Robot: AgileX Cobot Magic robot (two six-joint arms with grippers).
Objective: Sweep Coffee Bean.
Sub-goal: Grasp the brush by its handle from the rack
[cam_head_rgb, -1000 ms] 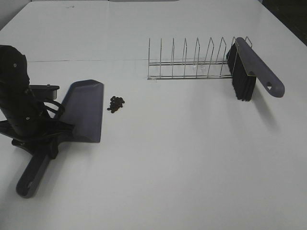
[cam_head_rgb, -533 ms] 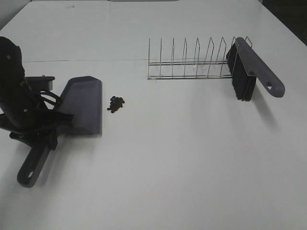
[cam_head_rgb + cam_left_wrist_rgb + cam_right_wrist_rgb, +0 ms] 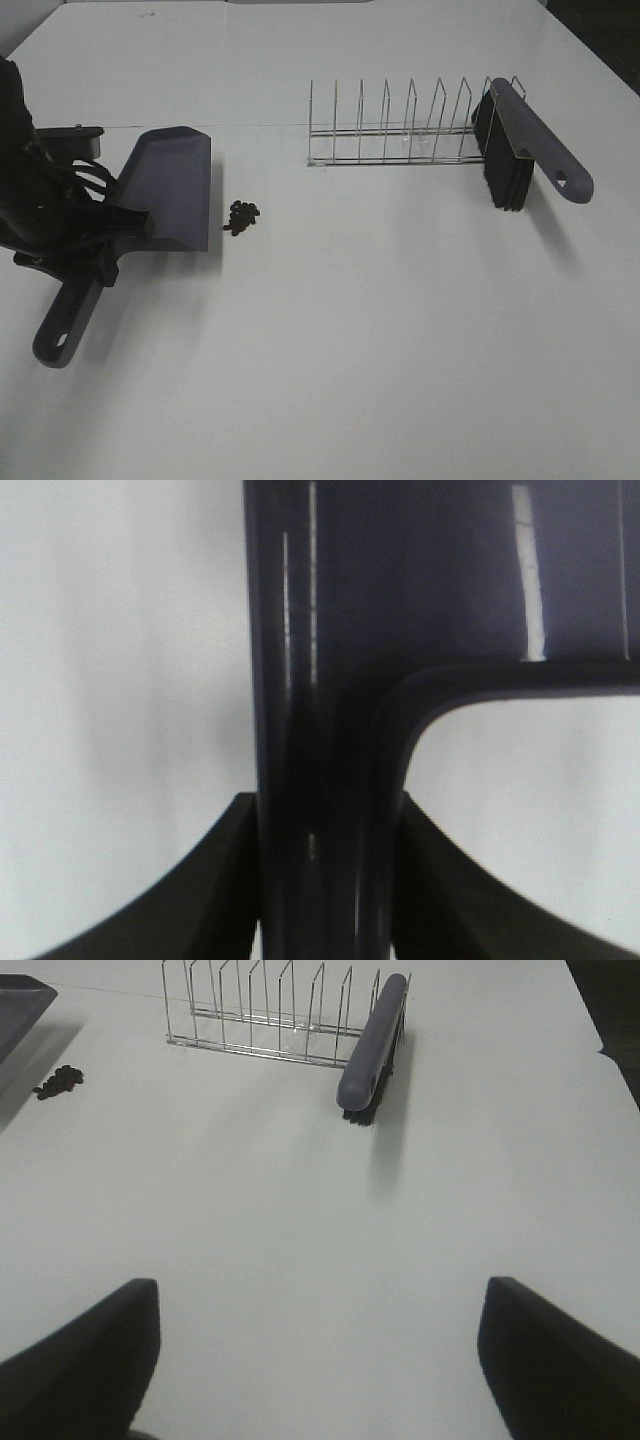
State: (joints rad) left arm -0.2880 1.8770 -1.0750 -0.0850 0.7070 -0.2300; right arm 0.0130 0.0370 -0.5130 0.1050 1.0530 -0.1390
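Observation:
The coffee beans (image 3: 241, 217) lie in a small dark clump on the white table, also seen from the right wrist (image 3: 58, 1081). The grey-purple dustpan (image 3: 170, 190) is just left of them, its front edge a short gap from the clump. My left gripper (image 3: 100, 250) is shut on the dustpan's handle (image 3: 320, 730), which runs between both fingers (image 3: 200, 900). The brush (image 3: 530, 150) with black bristles leans at the right end of the wire rack (image 3: 400, 125). My right gripper (image 3: 320, 1360) hangs open over bare table, well short of the brush (image 3: 372, 1045).
The wire rack (image 3: 260, 1015) stands across the far middle of the table with several upright dividers. A corner of the dustpan (image 3: 20, 1010) shows in the right wrist view. White table (image 3: 380, 340) stretches in front of the beans and rack.
My left gripper has lifted the dustpan a little higher above the table; its front edge now lines up beside the beans. Beans, brush and right gripper have not moved.

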